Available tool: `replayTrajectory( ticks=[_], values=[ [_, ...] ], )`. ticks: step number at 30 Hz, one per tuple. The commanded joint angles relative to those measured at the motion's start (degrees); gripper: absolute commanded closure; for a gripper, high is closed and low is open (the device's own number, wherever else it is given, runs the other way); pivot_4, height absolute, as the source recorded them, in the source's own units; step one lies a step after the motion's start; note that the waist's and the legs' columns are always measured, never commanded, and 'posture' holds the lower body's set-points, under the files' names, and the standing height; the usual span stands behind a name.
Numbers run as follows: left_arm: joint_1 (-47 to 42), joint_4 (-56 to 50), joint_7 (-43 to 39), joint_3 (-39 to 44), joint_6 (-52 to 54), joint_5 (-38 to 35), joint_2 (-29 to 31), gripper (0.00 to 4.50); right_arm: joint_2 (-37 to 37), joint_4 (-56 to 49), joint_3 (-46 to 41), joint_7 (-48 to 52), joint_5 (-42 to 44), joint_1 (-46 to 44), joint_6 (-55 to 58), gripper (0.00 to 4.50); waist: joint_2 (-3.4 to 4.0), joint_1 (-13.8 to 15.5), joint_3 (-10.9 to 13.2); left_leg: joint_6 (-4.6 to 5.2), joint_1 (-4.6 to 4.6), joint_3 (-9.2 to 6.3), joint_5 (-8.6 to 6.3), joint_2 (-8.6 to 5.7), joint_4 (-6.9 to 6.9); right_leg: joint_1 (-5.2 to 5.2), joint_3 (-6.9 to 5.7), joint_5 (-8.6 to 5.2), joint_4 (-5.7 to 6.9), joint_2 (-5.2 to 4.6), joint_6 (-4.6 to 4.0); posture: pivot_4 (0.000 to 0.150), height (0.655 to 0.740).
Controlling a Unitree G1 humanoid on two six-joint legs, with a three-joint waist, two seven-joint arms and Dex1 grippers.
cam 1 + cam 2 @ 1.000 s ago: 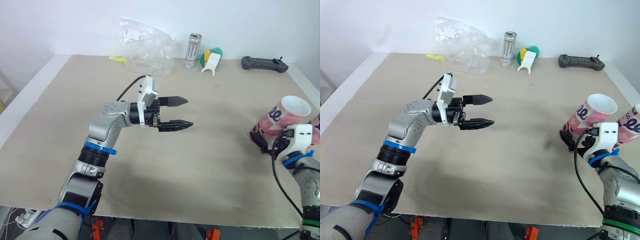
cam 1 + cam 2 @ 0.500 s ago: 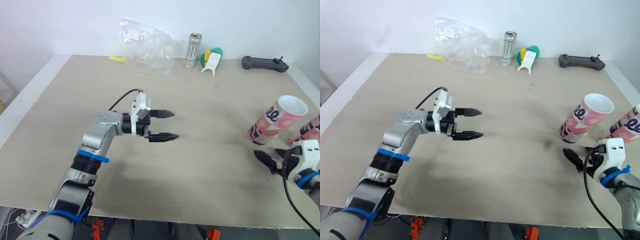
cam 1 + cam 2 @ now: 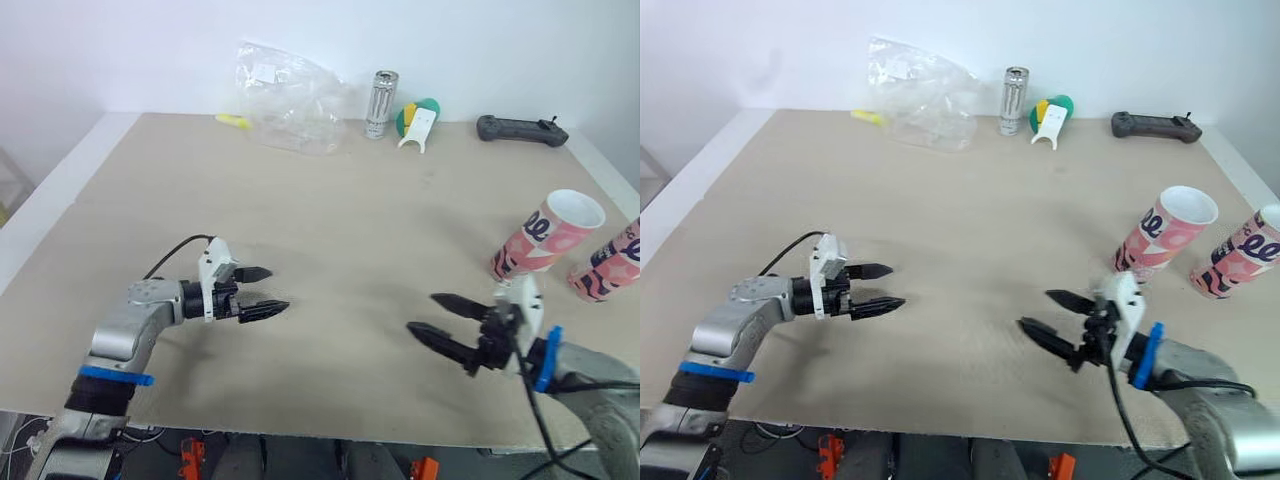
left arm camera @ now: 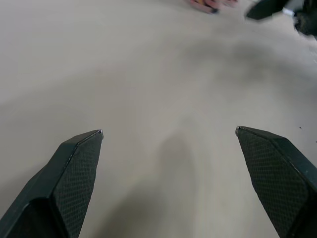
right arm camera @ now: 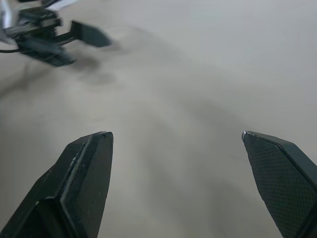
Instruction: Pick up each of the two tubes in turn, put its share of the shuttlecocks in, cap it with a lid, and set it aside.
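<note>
Two pink patterned cardboard tubes, inner tube (image 3: 546, 237) and outer tube (image 3: 610, 266), are standing near the beige table (image 3: 350, 220)'s right edge. The left gripper (image 3: 279, 288) and right gripper (image 3: 422, 313) are hovering empty, fingers spread, apparently between steps, with a tube grasp likely coming next.

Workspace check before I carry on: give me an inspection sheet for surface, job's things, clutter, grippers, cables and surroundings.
Surface: beige table with white edging.
Job's things: pink tube and second pink tube, apart from each other near the table's right edge, neither in a gripper.
Clutter: clear plastic bag, can, green-and-white item, black controller and small yellow item along the far edge.
Grippers: left gripper open, empty; right gripper open, empty; tips point toward each other.
Cables: black cable loops at the left wrist.
Surroundings: white wall behind.
</note>
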Motion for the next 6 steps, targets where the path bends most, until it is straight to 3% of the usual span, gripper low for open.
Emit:
replayTrajectory(
  ticks=[1,6],
  values=[
    [0.5,-2.9,2.3,2.5,0.4,-1.5,0.2,0.0,0.2,0.6,0.6,-0.1,-0.9,-0.7,-1.3,0.04,0.0,0.2,0.0,-0.01,-0.01,0.0,0.0,0.0,0.0,0.0,-0.01,-0.02,-0.01,0.0,-0.01,0.15,0.74],
    [1.1,-2.6,3.4,3.2,0.6,-2.3,0.3,0.0,0.6,2.2,1.6,-0.3,-1.7,-1.7,-2.0,0.04,0.0,0.1,0.0,-0.06,-0.01,0.0,-0.06,0.0,-0.06,-0.02,-0.01,-0.1,-0.02,0.0,-0.05,0.15,0.74]
  ],
)
